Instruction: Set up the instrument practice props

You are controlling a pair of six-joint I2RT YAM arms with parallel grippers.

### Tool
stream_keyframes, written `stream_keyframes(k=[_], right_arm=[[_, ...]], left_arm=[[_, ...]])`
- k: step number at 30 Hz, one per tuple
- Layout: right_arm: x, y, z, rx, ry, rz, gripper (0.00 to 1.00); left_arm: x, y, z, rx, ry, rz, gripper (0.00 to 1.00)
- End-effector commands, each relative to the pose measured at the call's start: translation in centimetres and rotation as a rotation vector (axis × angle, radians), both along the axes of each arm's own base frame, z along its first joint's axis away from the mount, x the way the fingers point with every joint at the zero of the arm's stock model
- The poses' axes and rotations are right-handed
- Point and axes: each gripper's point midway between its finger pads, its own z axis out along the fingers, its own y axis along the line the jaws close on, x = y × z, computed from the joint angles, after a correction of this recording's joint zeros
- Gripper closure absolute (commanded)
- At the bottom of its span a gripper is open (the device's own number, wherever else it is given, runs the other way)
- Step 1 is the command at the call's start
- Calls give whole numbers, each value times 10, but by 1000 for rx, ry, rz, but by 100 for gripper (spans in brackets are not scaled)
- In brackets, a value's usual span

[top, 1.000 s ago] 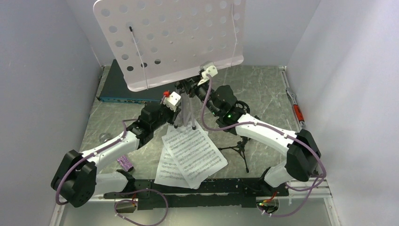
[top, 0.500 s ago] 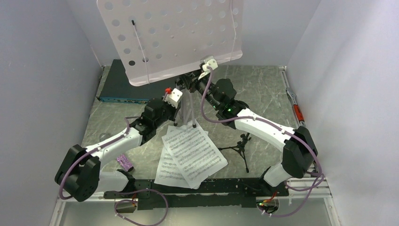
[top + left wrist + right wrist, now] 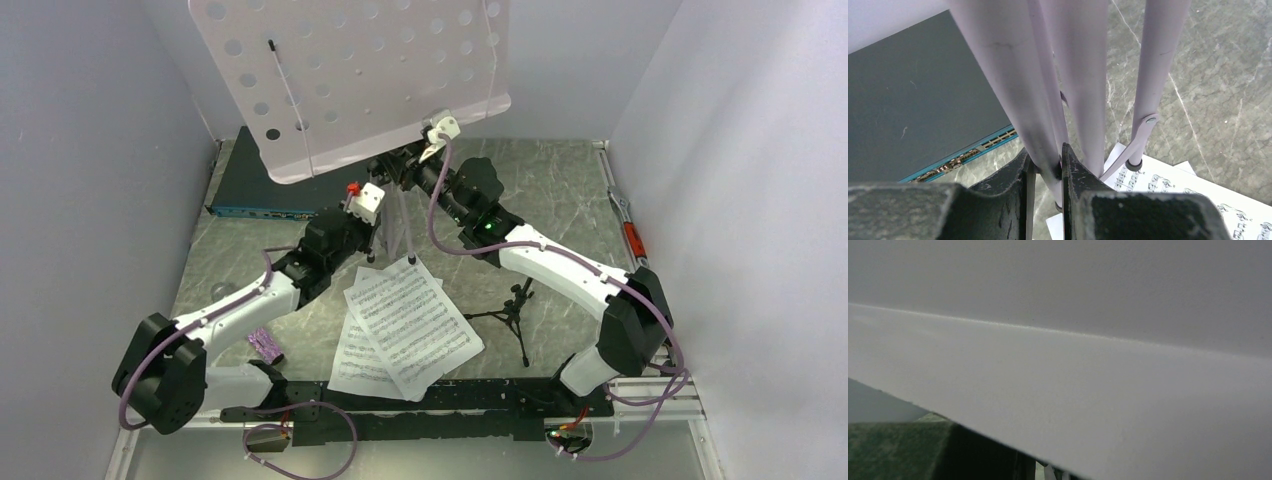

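Looming over the counter, lilac music stand stood mid-scene, legs close together | sheet-music pages lay overlapped at its feet | mic stand stood right of pages | left end effector was clenched on a stand leg | right end effector sat under the stand's panel, grip unreadable | purple microphone lay left of pages.

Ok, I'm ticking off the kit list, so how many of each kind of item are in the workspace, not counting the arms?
music stand: 1
sheet-music pages: 2
mic stand: 1
microphone: 1
dark box: 1
red-handled tool: 1
Total: 7
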Motion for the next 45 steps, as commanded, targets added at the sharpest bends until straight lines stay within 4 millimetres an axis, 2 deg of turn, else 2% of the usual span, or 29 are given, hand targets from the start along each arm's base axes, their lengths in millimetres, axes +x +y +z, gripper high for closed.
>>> stream_keyframes(k=[1,7,15,21,26,31,39,45], right_arm=[[-111,-101,253,525,-583,34,100],[-108,-98,250,472,-619,-1,100],[-106,-105,252,436,-653,-56,100],[-101,-109,250,382,-677,-114,100],[-94,-111,249,355,-689,-154,100],[-96,-116,255,371,-695,-148,100],[-103,-121,270,387,-722,-139,100],[-104,-134,279,407,-724,-162,100]], left_arm=[[-20,69,-63,251,213,189,97],[-36,56,-38,142,239,131,97],[-50,62,-41,162,289,124,97],[-53,64,-42,163,304,132,97],[-51,65,-51,190,325,136,97],[-43,71,-62,211,324,186,97],[-28,67,-61,231,306,182,97],[-18,59,-62,262,303,139,97]])
